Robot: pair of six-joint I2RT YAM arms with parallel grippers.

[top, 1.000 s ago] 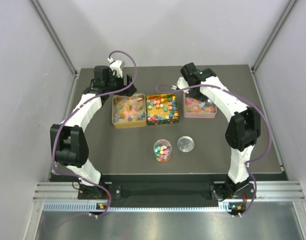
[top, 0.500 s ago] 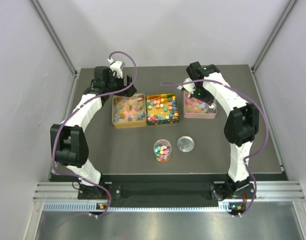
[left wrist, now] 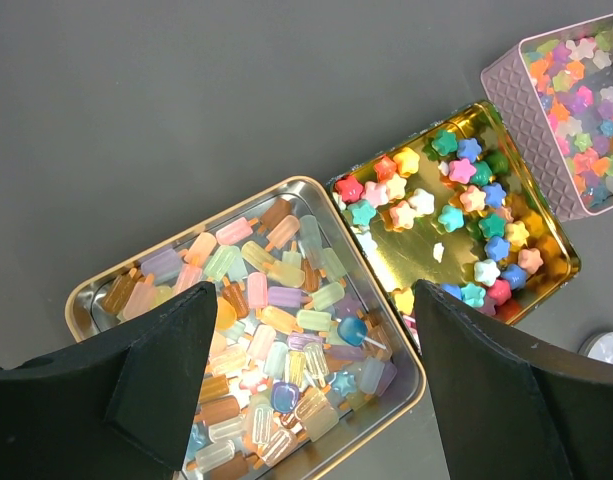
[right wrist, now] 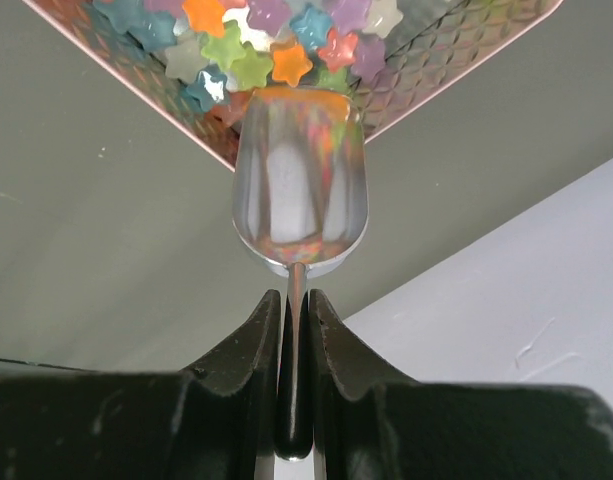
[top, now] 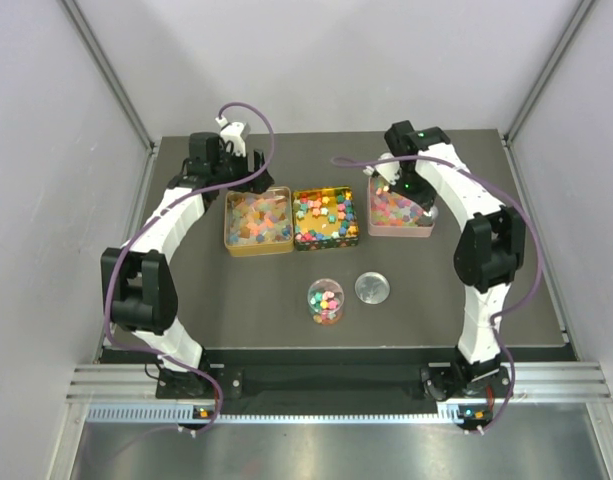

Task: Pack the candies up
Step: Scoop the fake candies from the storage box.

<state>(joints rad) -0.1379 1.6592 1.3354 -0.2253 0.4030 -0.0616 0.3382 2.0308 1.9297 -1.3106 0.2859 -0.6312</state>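
Top external view is showing the dark counter (top: 266, 320) carrying everything, and the right arm is the one part that is changing. Over the last second its wrist is swinging from the upper-left corner of the pink tray (top: 401, 234) rightwards across it, toward that tray's right edge. The left arm is staying put above the left tray (top: 258, 252) of popsicle shapes, with the left end effector (left wrist: 316, 400) standing wide apart and holding nothing. Between those trays the gold tray (top: 326, 245) is sitting untouched. Below it, mid-frame, the clear cup (top: 326, 300) is already holding some pieces, and the round silver lid (top: 372, 288) is lying just to its right. The right end effector (right wrist: 296, 330) is clamped on the thin handle of a shiny metal scoop (right wrist: 301, 190), whose bowl is looking empty and is reaching the pink tray's corner. The candies (right wrist: 251, 65) are lying in all three trays and the cup. Another scoopful is probably being lined up, so packing is looking only partly done.
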